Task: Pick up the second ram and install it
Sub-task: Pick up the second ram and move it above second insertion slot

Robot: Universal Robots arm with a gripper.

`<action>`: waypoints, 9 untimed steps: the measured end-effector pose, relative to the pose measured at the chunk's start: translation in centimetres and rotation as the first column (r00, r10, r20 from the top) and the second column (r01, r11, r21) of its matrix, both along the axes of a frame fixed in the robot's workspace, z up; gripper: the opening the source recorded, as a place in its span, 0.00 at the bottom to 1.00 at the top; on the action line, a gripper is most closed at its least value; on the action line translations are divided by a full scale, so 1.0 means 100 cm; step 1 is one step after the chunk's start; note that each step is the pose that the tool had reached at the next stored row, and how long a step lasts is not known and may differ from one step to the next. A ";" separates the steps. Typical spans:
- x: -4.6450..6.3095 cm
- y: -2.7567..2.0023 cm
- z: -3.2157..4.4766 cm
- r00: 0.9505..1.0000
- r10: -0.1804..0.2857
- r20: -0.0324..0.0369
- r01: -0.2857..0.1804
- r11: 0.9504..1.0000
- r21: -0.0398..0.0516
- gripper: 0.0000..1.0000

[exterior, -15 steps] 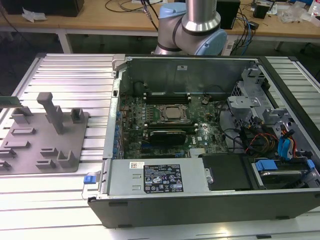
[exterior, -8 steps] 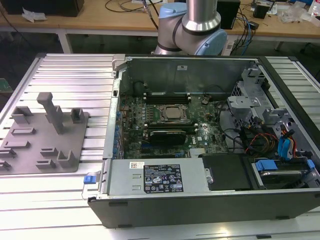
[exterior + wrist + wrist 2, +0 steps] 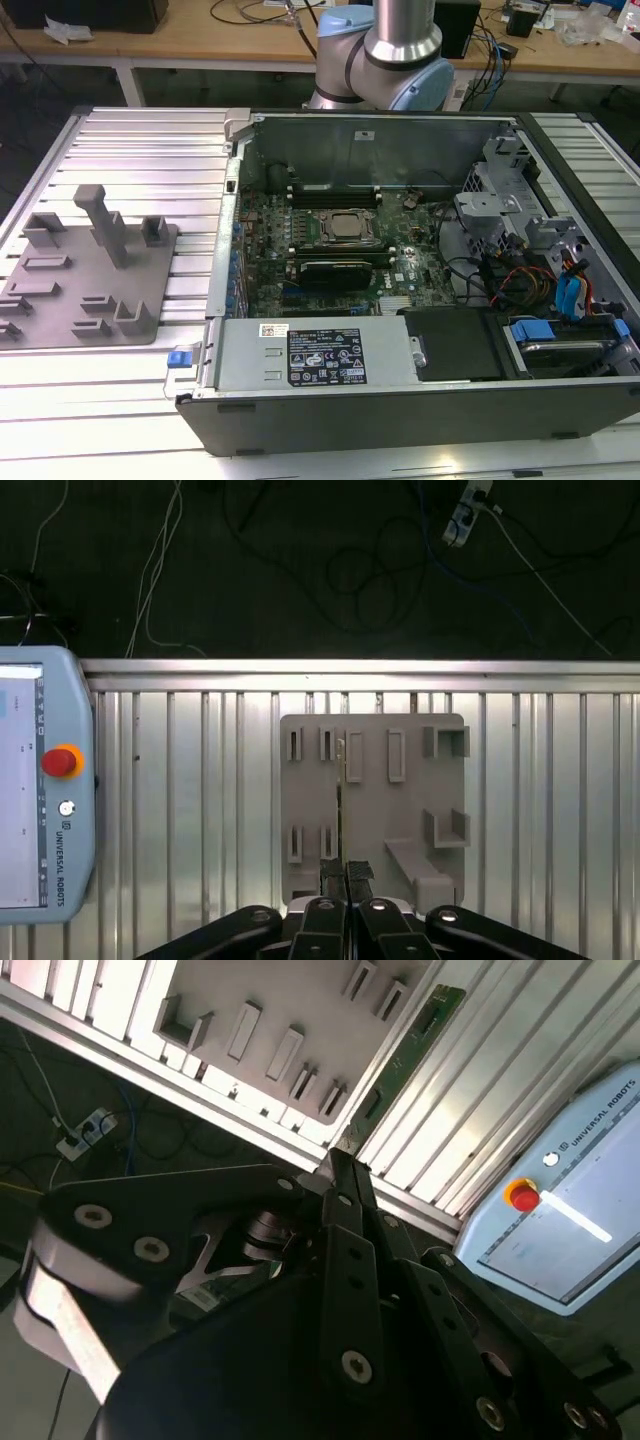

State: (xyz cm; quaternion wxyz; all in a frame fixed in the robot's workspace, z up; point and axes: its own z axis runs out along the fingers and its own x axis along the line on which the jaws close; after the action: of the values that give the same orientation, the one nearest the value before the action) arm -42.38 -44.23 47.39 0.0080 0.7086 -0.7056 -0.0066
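Black two-fingered pincer (image 3: 346,868) clamps one end of the thin green circuit-board second ram (image 3: 405,1055), held high over the grey slotted plastic plate (image 3: 370,810) on the ribbed metal counter (image 3: 180,780). The stick is likely light, stiff and brittle, so a gentle clamp on its flat faces suits it.

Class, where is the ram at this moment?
In the second wrist view the ram juts from the gripper, gripped at one end, above the grey holder.
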 end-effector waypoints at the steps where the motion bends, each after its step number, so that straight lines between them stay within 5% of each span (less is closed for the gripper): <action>1: 0.000 0.0000 0.0000 1.000 0.000 0.000 0.000 1.000 0.000 0.09; 9: 0.018 -0.0001 0.0000 1.000 0.000 0.000 0.000 1.000 0.000 0.09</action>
State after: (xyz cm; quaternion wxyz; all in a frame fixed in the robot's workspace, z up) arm -40.53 -44.24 47.40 0.0079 0.7086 -0.7056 -0.0066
